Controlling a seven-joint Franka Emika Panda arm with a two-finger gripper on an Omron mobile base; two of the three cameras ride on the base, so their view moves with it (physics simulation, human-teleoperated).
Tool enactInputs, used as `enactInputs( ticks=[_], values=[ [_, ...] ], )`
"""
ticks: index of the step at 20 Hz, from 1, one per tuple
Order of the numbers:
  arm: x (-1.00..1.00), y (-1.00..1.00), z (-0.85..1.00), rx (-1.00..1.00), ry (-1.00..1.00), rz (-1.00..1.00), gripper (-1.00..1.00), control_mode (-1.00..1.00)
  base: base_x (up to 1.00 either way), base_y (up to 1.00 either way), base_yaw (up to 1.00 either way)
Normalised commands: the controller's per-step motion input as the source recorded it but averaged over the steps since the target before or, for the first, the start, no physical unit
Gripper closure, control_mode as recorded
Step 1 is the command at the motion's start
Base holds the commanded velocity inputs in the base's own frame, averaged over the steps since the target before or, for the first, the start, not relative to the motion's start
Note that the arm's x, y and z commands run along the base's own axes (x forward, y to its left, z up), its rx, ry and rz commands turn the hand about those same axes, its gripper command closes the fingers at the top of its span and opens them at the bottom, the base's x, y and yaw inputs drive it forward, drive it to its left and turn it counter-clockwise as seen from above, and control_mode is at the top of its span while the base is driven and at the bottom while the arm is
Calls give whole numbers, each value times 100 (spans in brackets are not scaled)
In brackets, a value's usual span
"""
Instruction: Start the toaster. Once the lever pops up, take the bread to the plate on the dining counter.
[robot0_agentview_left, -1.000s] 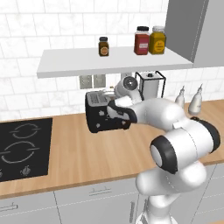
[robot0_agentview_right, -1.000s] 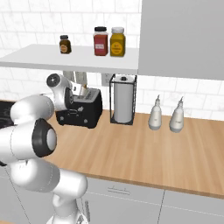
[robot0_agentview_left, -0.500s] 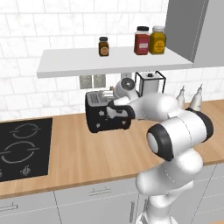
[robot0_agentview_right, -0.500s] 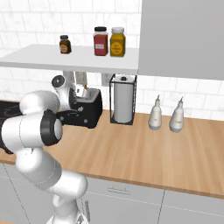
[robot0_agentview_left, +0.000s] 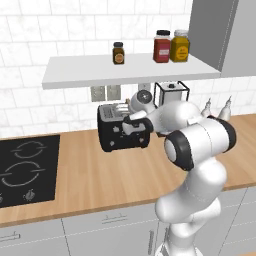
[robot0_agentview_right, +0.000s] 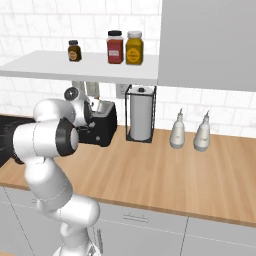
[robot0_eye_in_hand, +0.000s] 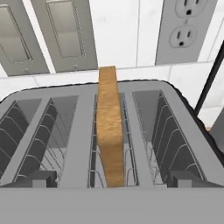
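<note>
Since one second ago the arm has folded more: its elbow now stands higher and closer to the base, while the hand has stayed over the toaster (robot0_agentview_left: 123, 133). The base has not driven, because the wall and shelf sit at the same places in both base views. I judge that the arm is settling for a grasp from above.

The bread (robot0_eye_in_hand: 109, 127) stands upright in the middle slot, its top edge well above the silver rim, so the lever seems already up and the bread is ready to be taken. The toaster sits on the wooden counter (robot0_agentview_left: 115, 175), against the tiled wall, just beside the wire-framed holder (robot0_agentview_right: 141, 114).

The hand hangs directly over the toaster and looks down into the slots. The jaws (robot0_eye_in_hand: 109, 181) are fully open and hold nothing; their tips stand on both sides of the slice, apart from it.
</note>
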Motion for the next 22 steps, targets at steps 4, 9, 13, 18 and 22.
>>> enactInputs(
  ticks=[4, 9, 13, 18, 22],
  values=[
    [32, 0, -11, 0, 0, 0, -100, -100, 0, 0, 0],
    [34, -4, -4, 0, 0, 0, -100, -100, 0, 0, 0],
    [35, 0, -6, 0, 0, 0, -100, -100, 0, 0, 0],
    [35, 0, -9, 0, 0, 0, -100, -100, 0, 0, 0],
    [16, 0, -17, -1, 0, 0, 100, -100, 0, 0, 0]
  ],
)
